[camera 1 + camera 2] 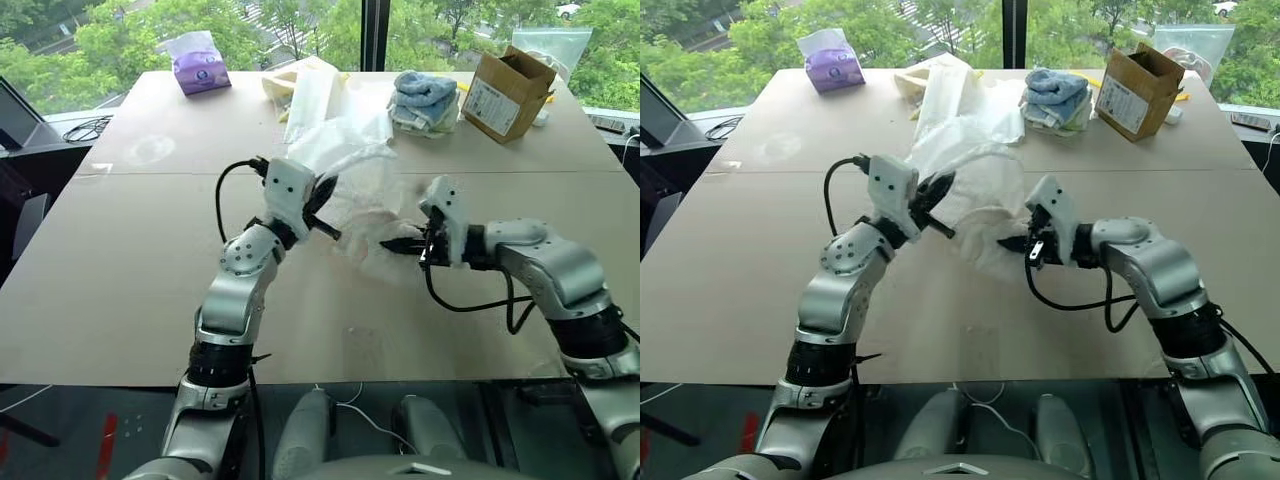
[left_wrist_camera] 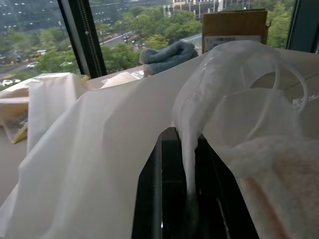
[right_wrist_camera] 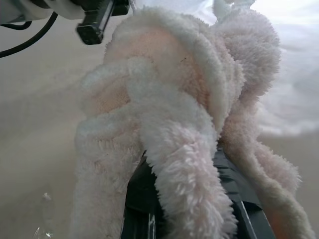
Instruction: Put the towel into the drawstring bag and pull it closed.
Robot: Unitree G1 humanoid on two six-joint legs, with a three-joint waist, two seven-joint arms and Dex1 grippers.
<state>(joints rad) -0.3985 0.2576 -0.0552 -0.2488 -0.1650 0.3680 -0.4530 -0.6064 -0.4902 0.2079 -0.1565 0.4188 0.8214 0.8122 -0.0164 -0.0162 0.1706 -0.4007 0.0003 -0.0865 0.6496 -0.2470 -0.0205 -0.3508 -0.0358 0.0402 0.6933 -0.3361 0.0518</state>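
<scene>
The left pincer (image 1: 937, 208) is clamped on the gathered rim of the drawstring bag (image 1: 975, 175), holding the sheer white sack up above the bench (image 1: 730, 280). Just right of it, the right pincer (image 1: 1015, 243) grips the fluffy cream towel (image 3: 164, 114), bunched around its fingers beside the bag's mouth. Folded blue towels (image 1: 1055, 90) and a cardboard box (image 1: 1143, 92) sit at the far edge.

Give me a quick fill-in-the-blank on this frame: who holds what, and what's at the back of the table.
1. The left gripper pinches the thin semi-sheer white drawstring bag by its ____.
2. The right gripper is shut on the fluffy cream-white ____.
3. At the table's far right stands an open brown ____ box.

Missing: edge; towel; cardboard
</scene>
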